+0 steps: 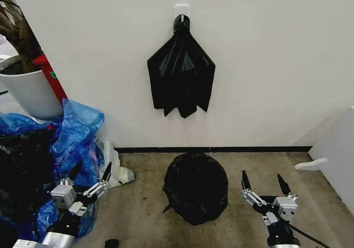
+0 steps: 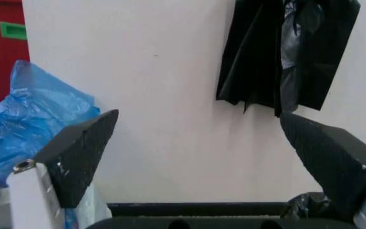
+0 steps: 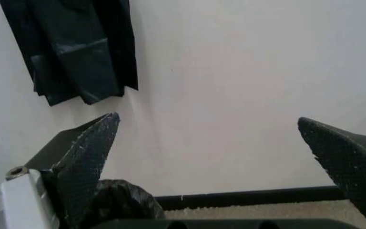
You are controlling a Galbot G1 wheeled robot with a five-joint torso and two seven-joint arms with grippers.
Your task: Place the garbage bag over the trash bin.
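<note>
A glossy black garbage bag (image 1: 195,187) is draped over a round, bucket-sized form on the carpet by the wall; the trash bin's white surface is hidden under it. A second black bag (image 1: 181,73) hangs from a white wall hook above. My left gripper (image 1: 91,173) is open, low and left of the covered bin, holding nothing. My right gripper (image 1: 262,177) is open just right of it, apart from the bag. The left wrist view shows the open left gripper (image 2: 199,143), the hanging bag (image 2: 291,52) and the floor bag's edge (image 2: 307,205). The right wrist view shows the open right gripper (image 3: 211,152).
Blue translucent bags (image 1: 72,137) pile up on the left beside a white planter (image 1: 30,93) and a red object (image 1: 50,76). A white crumpled item (image 1: 119,173) lies near the baseboard. A white cabinet (image 1: 337,154) stands at the right. A small dark thing (image 1: 111,243) lies on the carpet.
</note>
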